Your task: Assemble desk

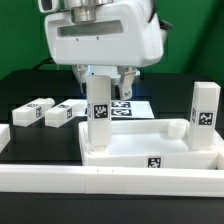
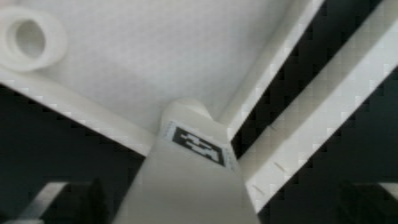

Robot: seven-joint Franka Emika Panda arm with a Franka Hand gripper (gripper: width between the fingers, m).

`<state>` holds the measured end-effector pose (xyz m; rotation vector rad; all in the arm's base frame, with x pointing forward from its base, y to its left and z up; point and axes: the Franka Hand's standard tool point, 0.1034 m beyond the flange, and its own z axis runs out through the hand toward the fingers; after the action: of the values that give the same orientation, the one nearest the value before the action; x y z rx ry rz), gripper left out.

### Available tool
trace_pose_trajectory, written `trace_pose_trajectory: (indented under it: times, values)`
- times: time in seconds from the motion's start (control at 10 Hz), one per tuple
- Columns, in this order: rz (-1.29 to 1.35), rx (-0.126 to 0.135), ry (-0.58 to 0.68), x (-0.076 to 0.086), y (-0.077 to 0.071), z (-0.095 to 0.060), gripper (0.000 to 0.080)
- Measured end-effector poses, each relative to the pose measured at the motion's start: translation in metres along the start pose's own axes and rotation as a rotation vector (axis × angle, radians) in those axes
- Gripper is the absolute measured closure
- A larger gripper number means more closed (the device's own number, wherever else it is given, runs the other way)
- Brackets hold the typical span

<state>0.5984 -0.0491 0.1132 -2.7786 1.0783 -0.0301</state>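
Observation:
The desk top [image 1: 150,140], a white rimmed tray, lies on the black table. One white leg [image 1: 205,108] stands upright at its corner on the exterior view's right. My gripper [image 1: 102,80] is open around another white leg [image 1: 100,108], which stands upright at the top's corner on the exterior view's left. In the wrist view this leg [image 2: 199,150] with its tag runs down from the gripper [image 2: 196,212] to the top's inner surface [image 2: 160,70], which has a round hole [image 2: 32,38]. Whether the leg is seated I cannot tell. Two more legs [image 1: 33,111] [image 1: 65,113] lie flat to the left.
The marker board [image 1: 128,106] lies flat behind the leg at my gripper. A long white border rail [image 1: 110,182] runs along the table's front, a narrow gap away from the desk top. A green wall stands behind.

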Motion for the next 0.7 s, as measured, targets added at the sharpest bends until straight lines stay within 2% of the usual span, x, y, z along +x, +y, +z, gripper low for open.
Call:
trace_pose_trajectory:
  times: [0.4,0.7]
  values:
    - [-0.232,-0.001,-0.001,0.0002,0.0007,0.0004,0.0151]
    - [-0.523,-0.062,0.016,0.0012,0.001,0.0037,0.0151]
